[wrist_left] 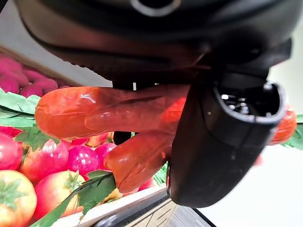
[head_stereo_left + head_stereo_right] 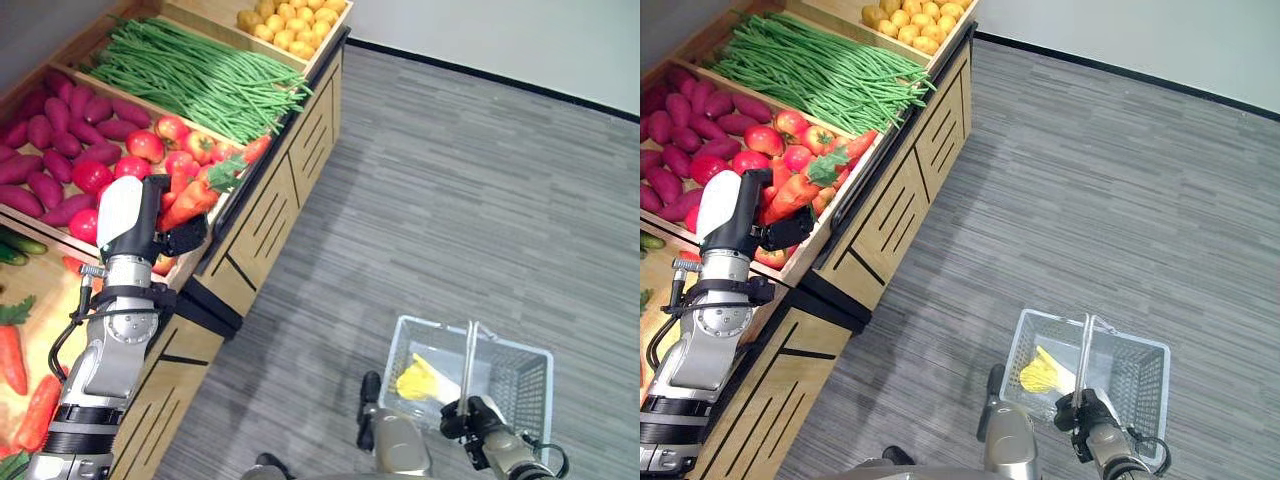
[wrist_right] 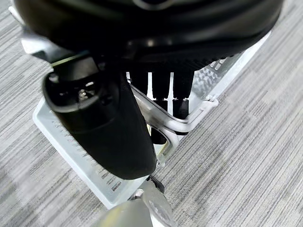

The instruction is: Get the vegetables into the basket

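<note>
My left hand (image 2: pixel 176 240) is shut on several orange carrots (image 2: pixel 196 198) with green leaves, held just above the tomatoes at the front edge of the wooden produce stand (image 2: pixel 262 215). In the left wrist view the carrots lie across my curled fingers, the thumb (image 1: pixel 222 142) closed over them. My right hand (image 2: pixel 468 415) is shut on the handle of a pale wire basket (image 2: pixel 530 372) hanging low over the floor at the lower right. A yellow vegetable (image 2: pixel 418 381) lies inside the basket. The right wrist view shows my fingers (image 3: pixel 163 90) curled round the basket handle (image 3: pixel 189 120).
The stand holds red tomatoes (image 2: pixel 145 146), purple sweet potatoes (image 2: pixel 45 135), long green beans (image 2: pixel 200 75), yellow produce (image 2: pixel 290 20), cucumbers (image 2: pixel 15 245) and more carrots (image 2: pixel 12 358). Grey striped carpet (image 2: pixel 480 200) stretches to the right of the stand.
</note>
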Available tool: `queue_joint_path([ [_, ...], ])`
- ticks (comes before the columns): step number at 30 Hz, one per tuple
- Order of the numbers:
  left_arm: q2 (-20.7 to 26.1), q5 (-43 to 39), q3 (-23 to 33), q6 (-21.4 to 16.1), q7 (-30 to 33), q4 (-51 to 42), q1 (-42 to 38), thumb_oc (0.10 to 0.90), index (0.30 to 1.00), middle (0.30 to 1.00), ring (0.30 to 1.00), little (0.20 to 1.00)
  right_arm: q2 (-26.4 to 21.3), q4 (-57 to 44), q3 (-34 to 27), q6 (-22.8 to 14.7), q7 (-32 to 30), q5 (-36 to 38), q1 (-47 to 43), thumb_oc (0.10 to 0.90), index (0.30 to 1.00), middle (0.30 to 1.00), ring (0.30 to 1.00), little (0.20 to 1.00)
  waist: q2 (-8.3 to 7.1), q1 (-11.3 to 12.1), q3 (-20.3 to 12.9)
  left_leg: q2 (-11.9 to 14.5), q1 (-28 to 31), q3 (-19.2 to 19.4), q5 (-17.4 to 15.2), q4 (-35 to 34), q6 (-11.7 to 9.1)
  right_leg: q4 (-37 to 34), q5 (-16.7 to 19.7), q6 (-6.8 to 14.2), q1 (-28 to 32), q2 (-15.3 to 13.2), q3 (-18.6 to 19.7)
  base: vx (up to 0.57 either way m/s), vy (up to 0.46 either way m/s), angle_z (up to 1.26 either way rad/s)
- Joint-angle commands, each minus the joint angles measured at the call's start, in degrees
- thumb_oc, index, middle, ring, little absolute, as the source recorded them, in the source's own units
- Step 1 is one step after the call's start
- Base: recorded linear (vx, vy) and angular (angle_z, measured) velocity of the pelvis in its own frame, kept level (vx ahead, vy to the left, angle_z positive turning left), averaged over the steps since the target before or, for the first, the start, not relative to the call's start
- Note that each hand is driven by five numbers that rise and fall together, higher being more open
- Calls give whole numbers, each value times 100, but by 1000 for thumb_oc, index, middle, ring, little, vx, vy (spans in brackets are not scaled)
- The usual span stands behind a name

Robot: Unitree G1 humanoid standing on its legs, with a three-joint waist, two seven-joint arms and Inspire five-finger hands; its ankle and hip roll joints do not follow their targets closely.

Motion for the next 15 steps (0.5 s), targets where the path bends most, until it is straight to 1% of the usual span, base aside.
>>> queue_joint_path([
  [1,220,35,85,-318,333,-477,-598,400,300,300,300,300,-114,158,237,114,-19,-146,319,400,300,300,300,300,167,-94,-272,355,-323,-226,210,83,-125,362,-166,1055,46,-884,133,45,-88,-1],
  [2,212,33,81,-319,333,-472,-606,400,300,300,300,300,-123,157,233,112,-20,-144,319,400,300,300,300,300,180,-94,-275,363,-327,-229,222,74,-132,381,-184,1048,35,-879,129,66,-119,-1],
  [5,144,-30,-67,-313,327,-431,-767,400,300,300,300,300,-225,183,159,103,-48,-71,328,400,300,300,300,300,355,-186,-261,446,-362,-258,450,-58,-221,482,-317,986,-79,-782,177,50,-111,1],
  [6,87,-79,-161,-306,336,-400,-885,400,300,300,300,300,-265,223,101,100,-90,-21,358,400,300,300,300,300,467,-249,-251,510,-382,-268,614,-161,-294,527,-413,937,-133,-699,194,51,-143,7],
  [7,82,-80,-172,-305,340,-388,-902,400,300,300,300,300,-270,224,95,97,-91,-16,358,400,300,300,300,300,478,-246,-254,516,-387,-274,626,-169,-299,535,-423,929,-140,-693,189,62,-152,10],
  [8,54,-116,-208,-298,334,-365,-945,400,300,300,300,300,-283,244,57,99,-107,31,375,400,300,300,300,300,522,-273,-254,559,-401,-267,680,-197,-333,558,-492,889,-156,-633,203,82,-193,1],
  [9,1,-158,-262,-305,333,-341,-1010,400,300,300,300,300,-307,256,16,83,-129,74,405,400,300,300,300,300,573,-304,-233,652,-415,-257,768,-142,-400,553,-578,830,-153,-541,210,82,-195,-3],
  [10,-3,-160,-267,-306,335,-333,-1021,400,300,300,300,300,-312,256,12,81,-129,76,404,400,300,300,300,300,583,-299,-230,669,-418,-259,774,-132,-413,551,-585,820,-151,-528,207,89,-230,-8],
  [12,-80,-230,-250,-309,348,-292,-1016,400,300,300,300,300,-332,284,-29,67,-145,120,390,400,300,300,300,300,604,-274,-180,849,-505,-321,962,211,-532,442,-697,752,-82,-355,222,112,-261,-12],
  [13,-108,-248,-232,-298,368,-266,-1015,400,300,300,300,300,-349,296,-30,40,-125,160,388,400,300,300,300,300,593,-236,-121,1008,-646,-523,1049,626,-561,331,-757,657,-23,-183,311,122,-322,-29],
  [14,-98,-251,-230,-293,379,-266,-1026,400,300,300,300,300,-354,300,-19,22,-131,196,391,400,300,300,300,300,553,-204,-77,1109,-742,-629,1096,889,-561,281,-800,600,26,-96,346,113,-315,-42],
  [15,-87,-258,-223,-292,393,-267,-1024,400,300,300,300,300,-342,316,-15,0,-131,226,404,400,300,300,300,300,502,-154,-22,1220,-841,-821,1224,1149,-561,198,-852,544,100,12,378,64,-303,-36],
])
